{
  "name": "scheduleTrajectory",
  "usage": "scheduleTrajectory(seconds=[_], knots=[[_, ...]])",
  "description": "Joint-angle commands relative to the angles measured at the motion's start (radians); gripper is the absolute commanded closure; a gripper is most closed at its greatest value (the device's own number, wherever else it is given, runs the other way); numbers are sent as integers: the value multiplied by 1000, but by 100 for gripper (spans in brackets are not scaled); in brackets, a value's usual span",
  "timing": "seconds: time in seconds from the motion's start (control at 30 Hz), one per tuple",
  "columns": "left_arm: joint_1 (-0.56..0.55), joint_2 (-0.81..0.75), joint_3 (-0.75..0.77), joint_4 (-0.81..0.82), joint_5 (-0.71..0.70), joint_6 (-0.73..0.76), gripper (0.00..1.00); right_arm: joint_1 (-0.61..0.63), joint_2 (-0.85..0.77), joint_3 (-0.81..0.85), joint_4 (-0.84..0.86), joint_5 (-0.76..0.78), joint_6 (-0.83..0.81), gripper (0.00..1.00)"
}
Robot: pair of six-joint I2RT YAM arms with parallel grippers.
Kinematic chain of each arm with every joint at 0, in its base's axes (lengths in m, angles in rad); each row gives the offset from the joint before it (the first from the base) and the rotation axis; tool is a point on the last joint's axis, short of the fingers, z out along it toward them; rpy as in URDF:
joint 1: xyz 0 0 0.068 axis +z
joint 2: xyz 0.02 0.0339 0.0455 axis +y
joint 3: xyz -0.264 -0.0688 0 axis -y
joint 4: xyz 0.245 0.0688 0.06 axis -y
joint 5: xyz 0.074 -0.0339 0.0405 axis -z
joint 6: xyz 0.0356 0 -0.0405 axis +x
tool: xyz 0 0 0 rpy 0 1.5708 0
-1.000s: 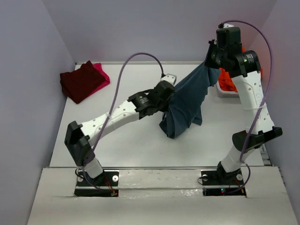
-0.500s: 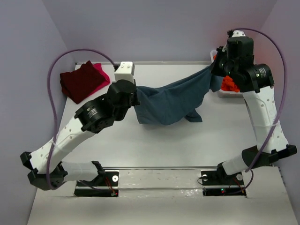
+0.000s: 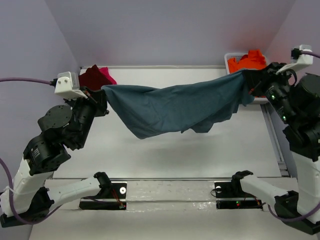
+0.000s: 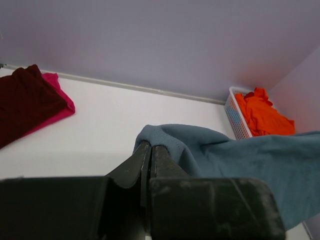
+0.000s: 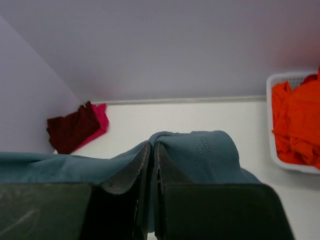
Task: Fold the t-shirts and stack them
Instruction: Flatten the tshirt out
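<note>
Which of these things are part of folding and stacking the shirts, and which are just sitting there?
Part of the job: teal-blue t-shirt, maroon t-shirt, pink t-shirt, orange t-shirt.
Just lying about: white tub, holding the orange one.

Both arms are raised and spread wide apart, the left pincer [image 3: 101, 96] and right pincer [image 3: 248, 83] clamped tight.

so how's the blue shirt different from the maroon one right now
Pose: the teal-blue t-shirt is stretched wide and sags in the air above the table; the maroon t-shirt lies in a folded pile at the far left corner, over the pink t-shirt.
Grip: the left pincer and right pincer are each shut on an end of the teal-blue t-shirt; neither touches the maroon t-shirt.
Shared: both are plain single-colour cloth.
</note>
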Motion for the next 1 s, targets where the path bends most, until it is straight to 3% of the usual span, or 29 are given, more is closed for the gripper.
scheduleTrajectory(seconds=[0.0, 0.37, 0.53, 0.7, 0.83, 0.97], knots=[[-5, -26, 46, 111, -59, 35, 94, 3, -73, 8, 243, -54, -51, 93], [-5, -78, 86, 155, -167, 69, 94, 3, -118, 17, 309, -50, -71, 93], [-5, -31, 96, 101, -246, 32, 94, 3, 23, 66, 157, -7, -36, 93], [-5, 78, 83, 19, -224, -62, 94, 3, 155, 50, 69, -28, 32, 93], [-5, 162, 26, -47, -180, -180, 91, 3, 292, 26, -10, -30, 61, 93], [7, 281, -48, -122, -131, -288, 81, 3, 398, -39, -72, -51, 88, 93]])
